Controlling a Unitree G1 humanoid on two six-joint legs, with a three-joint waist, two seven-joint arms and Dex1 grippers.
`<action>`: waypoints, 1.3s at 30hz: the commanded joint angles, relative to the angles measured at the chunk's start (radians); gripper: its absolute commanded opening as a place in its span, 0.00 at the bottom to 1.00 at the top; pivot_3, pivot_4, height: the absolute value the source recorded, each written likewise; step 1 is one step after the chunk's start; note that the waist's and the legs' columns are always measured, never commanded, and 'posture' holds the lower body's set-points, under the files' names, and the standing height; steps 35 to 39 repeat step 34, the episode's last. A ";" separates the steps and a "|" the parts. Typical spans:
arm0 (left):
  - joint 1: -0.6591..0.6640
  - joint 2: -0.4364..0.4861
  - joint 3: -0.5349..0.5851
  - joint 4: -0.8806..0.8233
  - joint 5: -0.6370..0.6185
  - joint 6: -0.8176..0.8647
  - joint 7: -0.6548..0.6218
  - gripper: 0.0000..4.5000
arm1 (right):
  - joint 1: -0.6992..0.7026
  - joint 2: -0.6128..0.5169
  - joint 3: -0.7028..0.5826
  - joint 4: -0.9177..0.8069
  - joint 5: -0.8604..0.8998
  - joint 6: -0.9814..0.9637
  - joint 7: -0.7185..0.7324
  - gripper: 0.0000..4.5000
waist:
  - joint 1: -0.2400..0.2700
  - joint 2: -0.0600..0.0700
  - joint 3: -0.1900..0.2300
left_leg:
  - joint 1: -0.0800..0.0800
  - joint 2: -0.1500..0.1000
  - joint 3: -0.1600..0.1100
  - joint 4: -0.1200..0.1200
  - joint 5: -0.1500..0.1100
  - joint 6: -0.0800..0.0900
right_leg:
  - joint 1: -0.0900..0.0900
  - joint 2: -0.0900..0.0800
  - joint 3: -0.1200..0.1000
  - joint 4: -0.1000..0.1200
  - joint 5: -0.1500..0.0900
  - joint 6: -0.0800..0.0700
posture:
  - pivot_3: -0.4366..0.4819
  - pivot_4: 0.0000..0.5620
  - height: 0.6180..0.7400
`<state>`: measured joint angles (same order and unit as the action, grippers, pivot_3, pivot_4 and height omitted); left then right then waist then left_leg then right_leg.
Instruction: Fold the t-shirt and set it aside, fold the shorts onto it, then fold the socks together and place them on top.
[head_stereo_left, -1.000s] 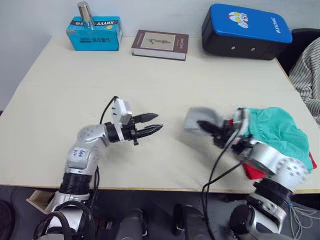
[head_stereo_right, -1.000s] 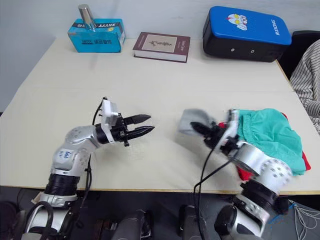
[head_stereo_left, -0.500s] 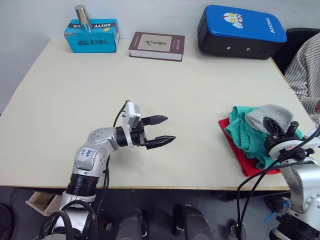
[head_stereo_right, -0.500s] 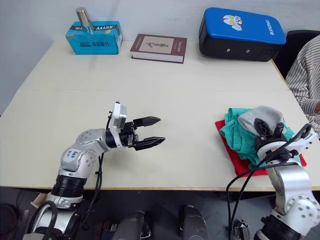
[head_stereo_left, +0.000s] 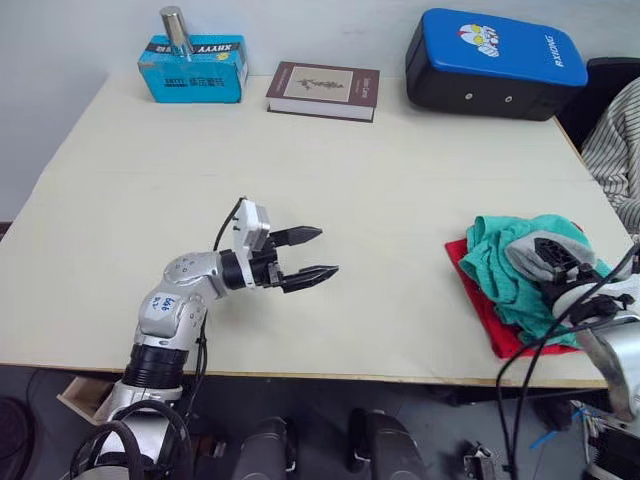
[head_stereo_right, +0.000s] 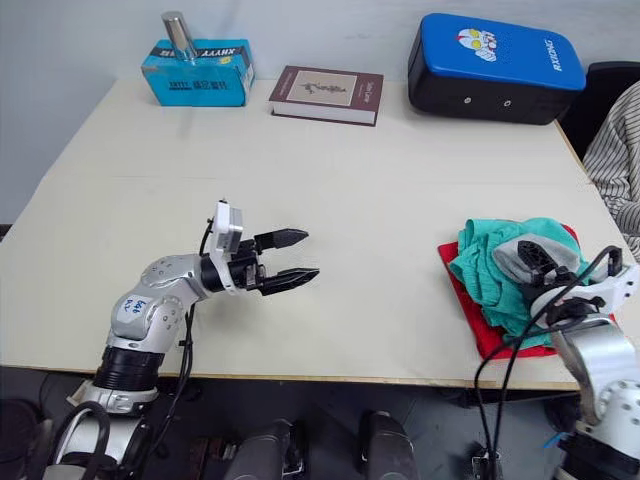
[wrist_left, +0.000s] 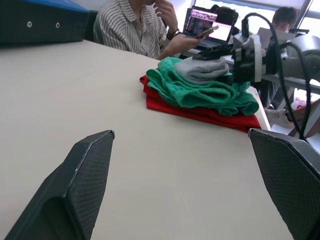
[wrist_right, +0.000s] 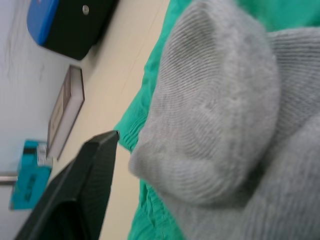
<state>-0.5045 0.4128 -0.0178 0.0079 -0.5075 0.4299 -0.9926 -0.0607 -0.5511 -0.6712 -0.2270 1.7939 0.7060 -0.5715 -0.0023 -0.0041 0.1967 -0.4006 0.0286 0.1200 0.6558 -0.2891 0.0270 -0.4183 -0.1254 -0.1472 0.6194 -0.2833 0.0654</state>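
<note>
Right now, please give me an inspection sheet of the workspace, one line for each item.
Surface: pale table, wide bare middle.
Job's things: red t-shirt lowest at the table's right edge, green shorts on it, grey socks on top.
Clutter: along the far edge, a teal box with a metal cylinder on it, a book, a blue and black case.
Grippers: left hand open over the bare middle, holding nothing; right hand at the socks, grip unclear.
Cables: black cable hanging from the right arm.
Surroundings: a person in a striped shirt beside the table.
</note>
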 joint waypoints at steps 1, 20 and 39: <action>0.023 0.036 0.013 -0.039 -0.002 -0.010 -0.021 1.00 | 0.075 -0.174 -0.032 -0.040 0.133 0.094 -0.037 0.99 | 0.002 0.000 0.000 | 0.000 0.000 0.000 0.000 0.000 0.000 | 0.000 0.000 0.000 0.000 0.000 0.000 | 0.48 0.27 1.00; 0.378 0.331 0.211 -0.113 0.169 -0.214 0.062 1.00 | 0.183 -0.567 0.354 -0.128 -1.119 -0.416 1.532 0.99 | 0.015 -0.007 0.005 | -0.002 0.007 0.001 -0.002 -0.004 0.002 | -0.001 0.009 0.001 -0.012 0.004 0.000 | 0.48 0.27 1.00; 0.385 0.330 0.235 -0.029 0.270 -0.446 0.127 1.00 | -0.317 -0.113 0.800 0.462 -1.545 -1.079 1.746 0.99 | 0.022 -0.007 0.006 | -0.005 0.006 0.010 0.005 0.001 -0.002 | -0.007 0.010 -0.006 0.000 0.007 -0.004 | 0.48 0.27 1.00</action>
